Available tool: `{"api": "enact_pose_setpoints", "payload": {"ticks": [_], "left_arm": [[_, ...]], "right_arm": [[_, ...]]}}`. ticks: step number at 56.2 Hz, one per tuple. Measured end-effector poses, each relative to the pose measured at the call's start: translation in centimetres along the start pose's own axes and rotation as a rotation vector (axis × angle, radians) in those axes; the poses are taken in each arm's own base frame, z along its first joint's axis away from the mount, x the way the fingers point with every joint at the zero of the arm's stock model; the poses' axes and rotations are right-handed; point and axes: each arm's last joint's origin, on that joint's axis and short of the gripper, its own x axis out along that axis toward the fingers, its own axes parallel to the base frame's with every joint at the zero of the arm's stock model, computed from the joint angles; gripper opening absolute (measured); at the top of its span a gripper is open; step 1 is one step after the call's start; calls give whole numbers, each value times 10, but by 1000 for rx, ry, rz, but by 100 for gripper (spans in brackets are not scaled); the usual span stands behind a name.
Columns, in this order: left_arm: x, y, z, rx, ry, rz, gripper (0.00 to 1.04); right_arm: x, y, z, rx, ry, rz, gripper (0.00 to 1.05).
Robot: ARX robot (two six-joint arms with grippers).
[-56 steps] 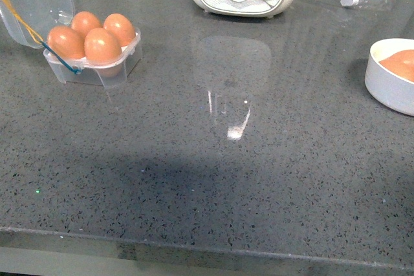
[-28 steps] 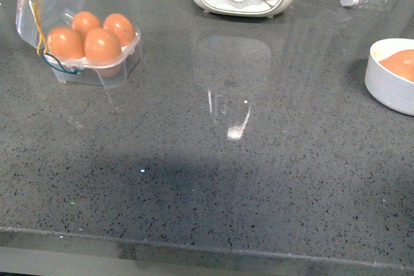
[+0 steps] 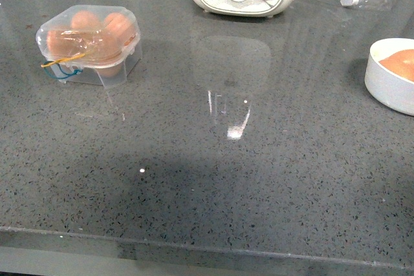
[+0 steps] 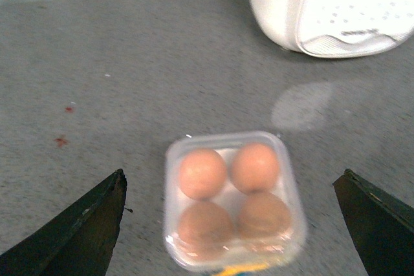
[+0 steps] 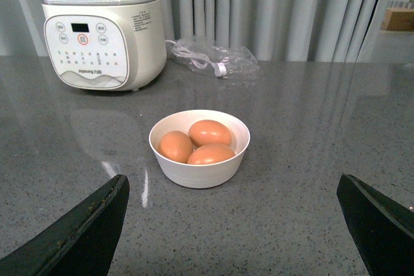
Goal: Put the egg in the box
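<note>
Lid now down over the box (image 4: 234, 200), below wide-spread left jaws.

A white bowl (image 5: 199, 158) stands on the grey speckled counter (image 5: 297, 134) and holds three brown eggs (image 5: 209, 132), packed together and touching. Behind it, toward the curtain (image 5: 259, 4), a cream blender (image 5: 103, 37) with a button panel and a clear jug stands on the counter. Just beside the blender lies a clear plastic bag (image 5: 217, 56) with a cord in it. The right gripper (image 5: 233, 224) shows as two dark fingertips (image 5: 84, 231) at the picture's lower corners, spread wide apart, with nothing between them.
</note>
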Motion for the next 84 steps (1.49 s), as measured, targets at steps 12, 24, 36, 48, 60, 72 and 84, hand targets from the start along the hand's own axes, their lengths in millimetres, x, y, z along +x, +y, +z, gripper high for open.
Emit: {"api": "enact_pose_setpoints", "payload": {"ticks": [12, 24, 36, 48, 60, 72, 84], "left_arm": [[-12, -2, 0, 57, 9, 4, 98], [-22, 6, 3, 69, 4, 47, 98], [-49, 16, 15, 38, -43, 83, 98], [-97, 25, 21, 28, -120, 129, 98], [-131, 30, 2, 27, -109, 161, 98], [-153, 32, -12, 27, -99, 181, 98], [-160, 33, -25, 19, -74, 195, 98]], "right_arm": [[0, 0, 0, 0, 0, 0, 97], [0, 0, 0, 0, 0, 0, 97], [0, 0, 0, 0, 0, 0, 97], [0, 0, 0, 0, 0, 0, 97], [0, 0, 0, 0, 0, 0, 97], [0, 0, 0, 0, 0, 0, 97], [0, 0, 0, 0, 0, 0, 97]]}}
